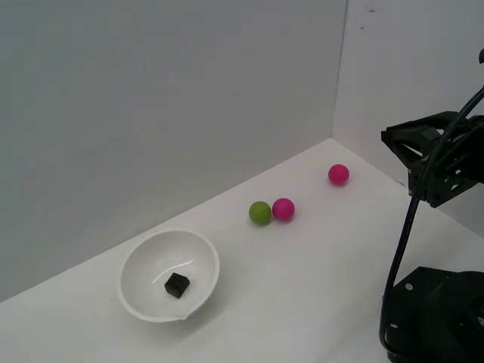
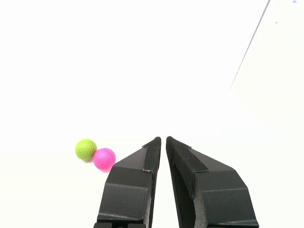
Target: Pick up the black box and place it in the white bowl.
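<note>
The small matte black cube [image 1: 177,285] sits inside the glossy white round bowl [image 1: 136,299] while the black gripper [image 2: 163,139], jaws nearly closed and empty, hangs well clear, best kept there.

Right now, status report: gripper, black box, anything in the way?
Gripper shut, empty, away from the bowl. Black box sits inside white bowl. Nothing in the way.

No readable text, labels or numbers.
</note>
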`<state>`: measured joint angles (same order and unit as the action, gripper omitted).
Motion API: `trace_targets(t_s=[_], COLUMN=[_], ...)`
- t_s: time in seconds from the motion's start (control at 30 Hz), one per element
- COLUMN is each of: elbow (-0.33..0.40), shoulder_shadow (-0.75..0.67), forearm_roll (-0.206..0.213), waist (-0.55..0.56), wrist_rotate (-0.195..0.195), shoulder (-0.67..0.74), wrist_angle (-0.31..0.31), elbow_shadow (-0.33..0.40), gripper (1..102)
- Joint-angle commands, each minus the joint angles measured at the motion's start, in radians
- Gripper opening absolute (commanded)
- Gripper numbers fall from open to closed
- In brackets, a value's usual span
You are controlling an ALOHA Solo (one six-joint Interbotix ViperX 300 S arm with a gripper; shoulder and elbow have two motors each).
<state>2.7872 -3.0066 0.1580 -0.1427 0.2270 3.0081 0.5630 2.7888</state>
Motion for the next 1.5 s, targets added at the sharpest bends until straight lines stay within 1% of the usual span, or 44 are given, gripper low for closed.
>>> trace_targets(t_s=[0.0,0.47,0.73,1.47], elbow=[-0.006,-0.006,-0.006,-0.006], shoulder_shadow=[-0.006,-0.012,-0.049,-0.038], forearm_roll=[0.005,0.006,0.006,0.006], waist=[-0.014,-0.014,-0.014,-0.014], wrist_rotate=[0.006,0.006,0.008,0.006], shoulder=[0.002,0.006,0.044,0.034], wrist_angle=[0.005,0.005,0.011,0.011], elbow_shadow=[-0.011,-0.009,-0.006,-0.008], gripper=[3,3,3,3])
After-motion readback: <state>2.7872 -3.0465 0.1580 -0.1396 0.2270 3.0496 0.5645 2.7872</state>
